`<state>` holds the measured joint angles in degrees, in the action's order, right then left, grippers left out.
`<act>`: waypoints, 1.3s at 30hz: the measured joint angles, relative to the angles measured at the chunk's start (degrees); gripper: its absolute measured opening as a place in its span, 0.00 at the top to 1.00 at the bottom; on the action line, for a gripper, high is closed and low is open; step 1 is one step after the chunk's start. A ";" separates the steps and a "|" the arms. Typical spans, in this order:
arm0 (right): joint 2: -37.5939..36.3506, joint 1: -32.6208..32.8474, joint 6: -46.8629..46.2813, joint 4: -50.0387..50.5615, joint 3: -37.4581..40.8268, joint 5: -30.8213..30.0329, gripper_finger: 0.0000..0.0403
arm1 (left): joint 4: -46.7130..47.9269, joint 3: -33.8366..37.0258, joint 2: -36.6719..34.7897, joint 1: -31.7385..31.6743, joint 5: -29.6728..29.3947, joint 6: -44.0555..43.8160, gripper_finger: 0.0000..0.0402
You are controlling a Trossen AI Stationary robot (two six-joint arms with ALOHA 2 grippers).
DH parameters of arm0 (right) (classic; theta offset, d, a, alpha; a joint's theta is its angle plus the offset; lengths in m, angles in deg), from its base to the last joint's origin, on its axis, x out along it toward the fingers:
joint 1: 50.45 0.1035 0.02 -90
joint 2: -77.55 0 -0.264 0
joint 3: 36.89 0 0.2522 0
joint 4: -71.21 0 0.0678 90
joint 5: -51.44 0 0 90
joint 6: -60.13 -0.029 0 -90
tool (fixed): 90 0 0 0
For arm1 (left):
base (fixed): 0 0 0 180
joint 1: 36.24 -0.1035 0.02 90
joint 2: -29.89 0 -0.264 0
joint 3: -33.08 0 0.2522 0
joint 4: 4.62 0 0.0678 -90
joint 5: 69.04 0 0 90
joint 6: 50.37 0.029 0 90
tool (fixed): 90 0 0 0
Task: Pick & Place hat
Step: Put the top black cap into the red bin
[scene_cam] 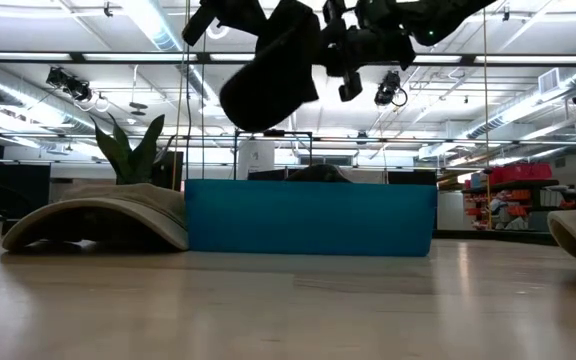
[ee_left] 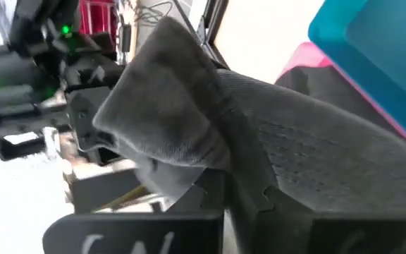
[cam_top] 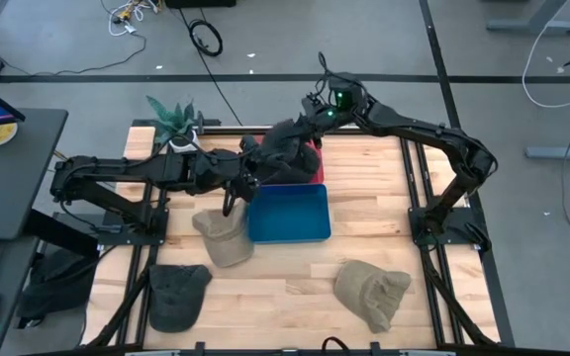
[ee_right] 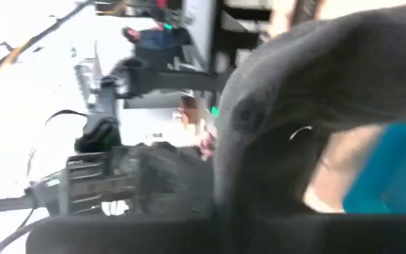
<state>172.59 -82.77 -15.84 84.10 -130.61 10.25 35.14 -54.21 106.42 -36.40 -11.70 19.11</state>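
Observation:
A dark grey hat (cam_top: pixel 283 148) hangs in the air between both grippers, above the far edge of the blue bin (cam_top: pixel 287 214) and a pink bin (cam_top: pixel 314 161) behind it. In the low view the hat (scene_cam: pixel 268 70) is well above the blue bin (scene_cam: pixel 308 216). My left gripper (cam_top: pixel 249 166) reaches in from the table's left and is shut on the hat's left side. My right gripper (cam_top: pixel 310 121) comes from the far right and is shut on the hat's far side. The left wrist view shows the hat (ee_left: pixel 189 120) close up, and the right wrist view shows it (ee_right: pixel 309 85) over the blue bin (ee_right: pixel 393 169). My left gripper pinches a bunched fold of the hat's cloth (ee_left: pixel 213 166) between its two fingers, coming level from the table's left. The hat is lifted clear of the table and sags away from the fingers. My right gripper holds the hat's far upper side (scene_cam: pixel 323 45) from the far right. The hat and the gripper itself hide the place of contact. The hat hangs clear below and to the side of it.
A khaki hat (cam_top: pixel 224 237) lies at the blue bin's left, a dark hat (cam_top: pixel 176 293) near the table's near left corner, and another khaki hat (cam_top: pixel 372 291) near right. A plant (cam_top: pixel 172 119) stands at the far left corner. Bare wood lies between the near hats.

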 joint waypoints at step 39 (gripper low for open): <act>10.33 -2.74 1.21 -9.86 -0.07 -1.67 1.00 | 18.92 -0.01 -0.20 2.29 -19.20 -69.86 0.67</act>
<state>182.92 -85.52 -14.63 74.25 -130.68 8.58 54.07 -54.22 106.22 -34.11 -30.90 -50.76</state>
